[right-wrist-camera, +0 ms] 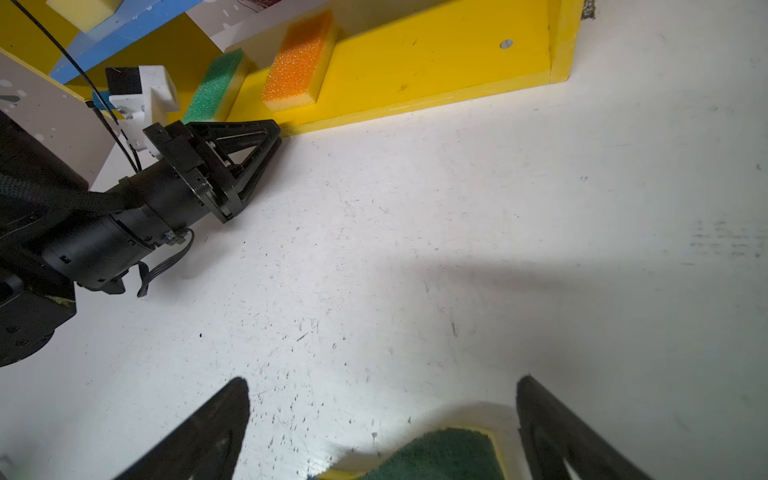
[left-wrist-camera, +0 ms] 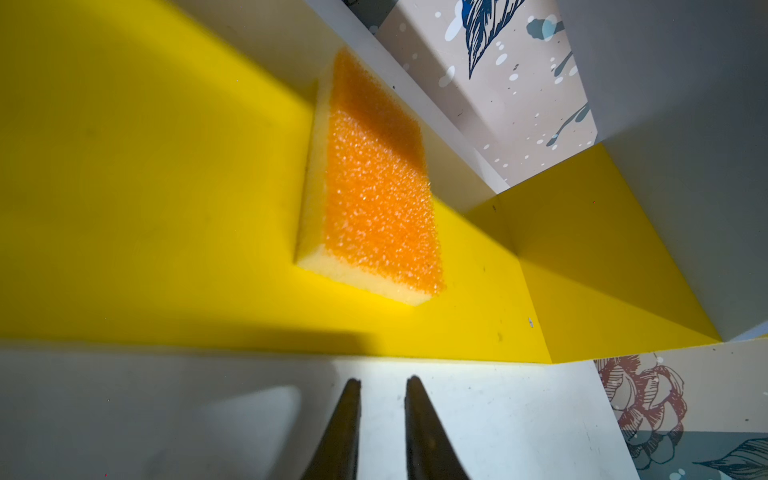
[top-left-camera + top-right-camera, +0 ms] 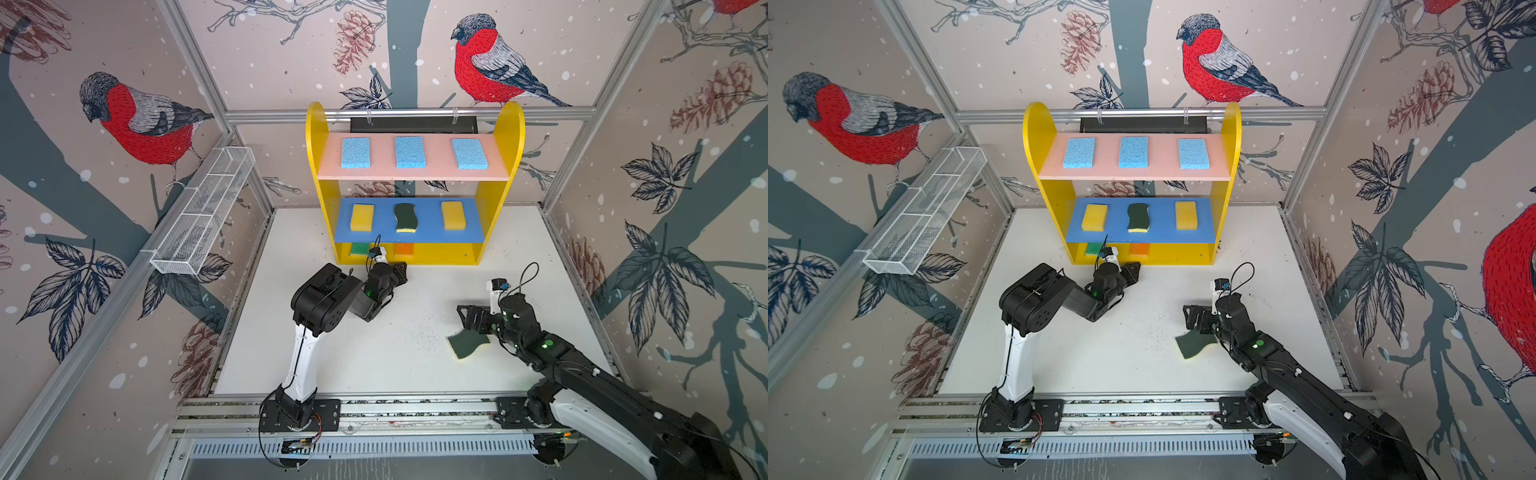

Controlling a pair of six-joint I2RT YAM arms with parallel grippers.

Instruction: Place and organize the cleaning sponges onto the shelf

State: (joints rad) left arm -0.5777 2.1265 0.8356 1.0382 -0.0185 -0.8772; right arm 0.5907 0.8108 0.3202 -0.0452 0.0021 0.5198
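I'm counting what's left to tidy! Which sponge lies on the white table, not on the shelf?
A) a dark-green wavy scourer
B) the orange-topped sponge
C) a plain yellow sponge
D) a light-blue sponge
A: a dark-green wavy scourer lies on the table by the open right end effector; the other kinds sit on the shelf.

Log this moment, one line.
left gripper slightly open, empty, facing orange-topped sponge on shelf bottom | right gripper open over dark-green scourer on table
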